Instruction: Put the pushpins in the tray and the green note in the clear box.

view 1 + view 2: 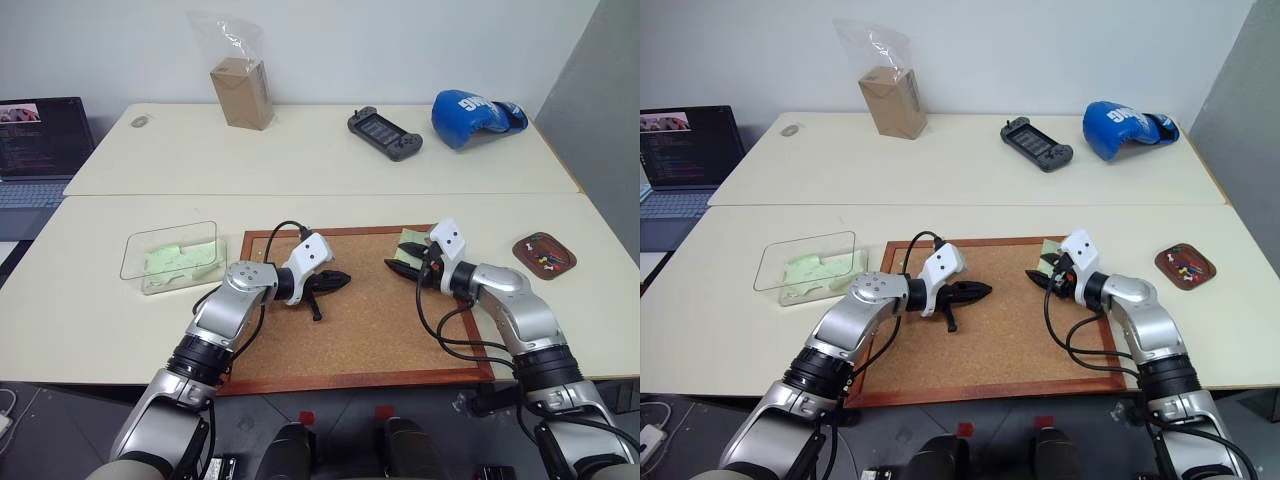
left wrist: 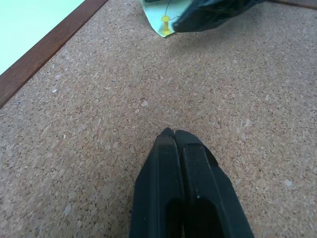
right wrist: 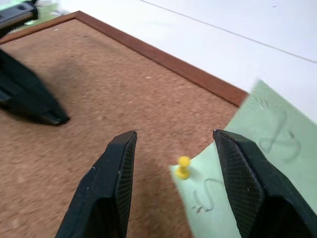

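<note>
The green note [image 3: 257, 144] lies on the cork board [image 1: 360, 330] at its 1 o'clock corner, pinned by one yellow pushpin [image 3: 183, 166] at the note's near corner. The right gripper [image 3: 173, 148] hangs just over it with jaws set moderately wide, holding nothing; the pin stands between them, touching neither. Faint pen scribbles mark the note, too loose to read. The left gripper [image 1: 338, 280] rests low over the board's middle, toward 10 o'clock, jaws pressed tight together and empty. Open cork lies between the two grippers, and the board's brown wooden frame runs right behind the note. At 9 o'clock of the board, just beside its frame, sits the clear box [image 1: 172, 257] with pale green paper already inside. At 3 o'clock, well apart on the bench [image 1: 100, 310], is the tray [image 1: 545, 252], holding a few small coloured pushpins, too tiny to count. Across the bench's far half: one brown bagged box [image 1: 241, 92], one handheld game console [image 1: 385, 133], one blue boxing glove [image 1: 475, 115] with white lettering I cannot read, and a laptop [image 1: 40, 145] at 10 o'clock.
</note>
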`<action>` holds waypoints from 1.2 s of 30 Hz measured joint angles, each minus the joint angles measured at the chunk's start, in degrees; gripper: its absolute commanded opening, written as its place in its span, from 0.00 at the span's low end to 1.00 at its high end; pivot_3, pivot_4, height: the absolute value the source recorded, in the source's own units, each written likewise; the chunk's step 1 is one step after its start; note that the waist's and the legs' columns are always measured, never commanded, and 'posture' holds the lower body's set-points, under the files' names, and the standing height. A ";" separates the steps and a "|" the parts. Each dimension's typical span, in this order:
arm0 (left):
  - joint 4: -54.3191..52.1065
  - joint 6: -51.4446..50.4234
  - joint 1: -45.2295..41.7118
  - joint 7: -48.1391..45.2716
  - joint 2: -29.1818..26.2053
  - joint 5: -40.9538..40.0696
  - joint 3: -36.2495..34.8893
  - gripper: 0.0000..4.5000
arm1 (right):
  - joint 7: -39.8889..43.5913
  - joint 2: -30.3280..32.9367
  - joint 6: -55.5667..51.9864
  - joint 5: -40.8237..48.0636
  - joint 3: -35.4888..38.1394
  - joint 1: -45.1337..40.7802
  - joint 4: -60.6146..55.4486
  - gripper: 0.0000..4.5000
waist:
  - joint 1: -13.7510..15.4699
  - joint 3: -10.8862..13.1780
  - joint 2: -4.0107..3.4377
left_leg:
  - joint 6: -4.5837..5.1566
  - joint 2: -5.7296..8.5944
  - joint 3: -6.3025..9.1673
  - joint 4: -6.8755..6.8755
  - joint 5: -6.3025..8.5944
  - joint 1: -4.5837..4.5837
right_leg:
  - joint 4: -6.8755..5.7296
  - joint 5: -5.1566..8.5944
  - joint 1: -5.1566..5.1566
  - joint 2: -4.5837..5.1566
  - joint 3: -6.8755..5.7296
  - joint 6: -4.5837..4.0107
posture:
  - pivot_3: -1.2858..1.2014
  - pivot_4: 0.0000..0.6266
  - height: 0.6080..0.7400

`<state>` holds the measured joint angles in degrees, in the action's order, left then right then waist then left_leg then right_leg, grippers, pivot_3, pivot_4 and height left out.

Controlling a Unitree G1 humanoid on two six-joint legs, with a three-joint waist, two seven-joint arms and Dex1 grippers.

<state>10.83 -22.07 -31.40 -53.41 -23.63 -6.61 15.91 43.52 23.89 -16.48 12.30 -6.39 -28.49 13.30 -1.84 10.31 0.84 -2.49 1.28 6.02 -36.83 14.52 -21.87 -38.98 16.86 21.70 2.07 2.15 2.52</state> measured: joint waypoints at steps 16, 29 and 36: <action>-0.04 -0.07 0.00 0.07 0.01 0.00 0.00 0.00 | 0.32 -1.95 3.46 -2.80 -0.05 -1.28 5.95 0.01 | -0.02 0.00 0.00 | 0.00 0.00 -0.01 0.00 0.00 0.01 | 0.00 0.00 0.00 0.00 0.02 0.00 | 0.52 0.24 1.00; -0.14 -0.17 0.00 0.07 0.02 -0.01 -0.02 0.00 | 1.27 -1.68 2.87 -2.59 0.08 -1.34 5.30 0.00 | -0.01 0.00 0.00 | 0.00 0.00 0.00 -0.01 0.00 -0.01 | -0.01 -0.01 0.02 0.00 0.02 0.00 | 0.52 0.24 1.00; -0.22 -0.47 0.00 0.20 0.12 -0.01 -0.05 0.00 | 1.84 0.07 0.01 -1.19 0.94 -2.06 -4.83 0.00 | 0.00 0.01 -0.02 | 0.00 0.00 0.02 -0.01 0.00 -0.02 | -0.01 0.00 0.01 0.00 0.00 0.00 | 0.52 0.24 1.00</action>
<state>10.62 -22.54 -31.40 -53.21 -23.51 -6.62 15.86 45.36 23.96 -16.47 11.11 -5.45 -30.55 8.46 -1.85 10.32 0.82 -2.49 1.28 6.05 -36.84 14.52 -21.89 -38.98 16.86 21.71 2.08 2.15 2.52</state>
